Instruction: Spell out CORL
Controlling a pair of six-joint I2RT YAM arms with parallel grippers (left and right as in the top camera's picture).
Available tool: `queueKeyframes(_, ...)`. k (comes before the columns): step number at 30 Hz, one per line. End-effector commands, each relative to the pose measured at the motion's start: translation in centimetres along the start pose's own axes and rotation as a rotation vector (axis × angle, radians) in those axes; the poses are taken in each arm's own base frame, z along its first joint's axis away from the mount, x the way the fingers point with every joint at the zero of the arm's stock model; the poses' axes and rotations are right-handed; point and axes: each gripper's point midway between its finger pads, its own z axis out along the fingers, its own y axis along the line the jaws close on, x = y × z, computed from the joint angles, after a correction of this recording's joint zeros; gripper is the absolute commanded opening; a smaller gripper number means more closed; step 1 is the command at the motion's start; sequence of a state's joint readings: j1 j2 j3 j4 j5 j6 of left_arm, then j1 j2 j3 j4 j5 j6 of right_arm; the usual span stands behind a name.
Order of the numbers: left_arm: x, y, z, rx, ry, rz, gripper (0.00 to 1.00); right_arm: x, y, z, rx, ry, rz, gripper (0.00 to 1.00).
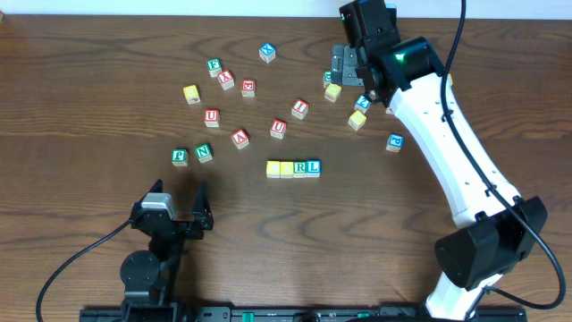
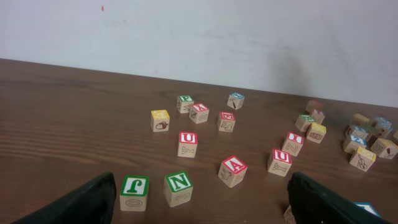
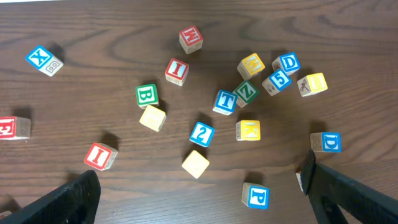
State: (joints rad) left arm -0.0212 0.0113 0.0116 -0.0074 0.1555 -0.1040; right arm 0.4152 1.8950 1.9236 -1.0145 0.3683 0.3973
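Brown wood bench (image 1: 80, 98) fills the whole overhead shot. The big white right arm (image 1: 447, 143) runs from lower right up to the top edge. Its right hand (image 1: 345, 64) is spread as wide as it goes above a bunch of loose cubes (image 1: 357, 119) at upper right, holding nothing. The left hand (image 1: 177, 204) sits lower left, also wide open and empty. The CORL row (image 1: 294, 167) is just below frame centre: two yellow tops (can't read them), green R, blue L, all touching.
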Motion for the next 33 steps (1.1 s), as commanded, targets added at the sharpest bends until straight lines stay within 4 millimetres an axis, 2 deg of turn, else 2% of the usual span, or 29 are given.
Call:
queueKeyframes(1, 1.4, -0.5, 0.0, 0.036, 0.054, -0.004, 0.87, -0.8, -0.7, -1.2, 0.009, -0.031, 0.010, 0.99)
queueKeyframes(5, 1.4, -0.5, 0.0, 0.036, 0.054, -0.004, 0.87, -2.3, -0.3, -0.9, -0.003, -0.096, 0.072, 0.99)
queueKeyframes(6, 1.4, -0.5, 0.0, 0.036, 0.054, -0.004, 0.87, -4.4, -0.1, -1.2, 0.002, -0.193, 0.108, 0.99)
queueKeyframes(8, 1.5, -0.5, 0.0, 0.037, 0.054, -0.004, 0.87, -6.8, 1.1, -2.0, -0.049, -0.316, 0.121, 0.99)
queueKeyframes(10, 1.5, -0.5, 0.0, 0.037, 0.054, -0.004, 0.87, -7.6, 1.9, -3.1, -0.087, -0.396, 0.120, 0.99)
queueKeyframes(12, 1.4, -0.5, 0.0, 0.036, 0.054, -0.004, 0.87, -7.4, 2.0, -3.8, -0.110, -0.454, 0.111, 0.99)
queueKeyframes(15, 1.4, -0.5, 0.0, 0.036, 0.054, -0.004, 0.87, -5.0, 0.4, -4.2, -0.116, -0.515, 0.107, 0.99)
queueKeyframes(17, 1.4, -0.5, 0.0, 0.036, 0.054, -0.004, 0.87, -2.8, -1.4, -4.3, -0.100, -0.533, 0.121, 0.99)
queueKeyframes(18, 1.4, -0.5, 0.0, 0.036, 0.054, -0.004, 0.87, -0.8, -3.2, -4.5, -0.093, -0.548, 0.137, 0.99)
queueKeyframes(23, 1.5, -0.5, 0.0, 0.037, 0.054, -0.004, 0.87, 5.7, -8.9, -5.1, -0.066, -0.616, 0.197, 0.99)
queueKeyframes(28, 1.4, -0.5, 0.0, 0.036, 0.054, -0.004, 0.87, 11.7, -11.0, -6.1, -0.097, -0.683, 0.004, 0.99)
queueKeyframes(30, 1.4, -0.5, 0.0, 0.036, 0.054, -0.004, 0.87, 13.9, -12.4, -6.4, -0.085, -0.722, 0.007, 0.99)
queueKeyframes(33, 1.4, -0.5, 0.0, 0.036, 0.054, -0.004, 0.87, 15.8, -13.0, -6.3, -0.094, -0.751, -0.014, 0.99)
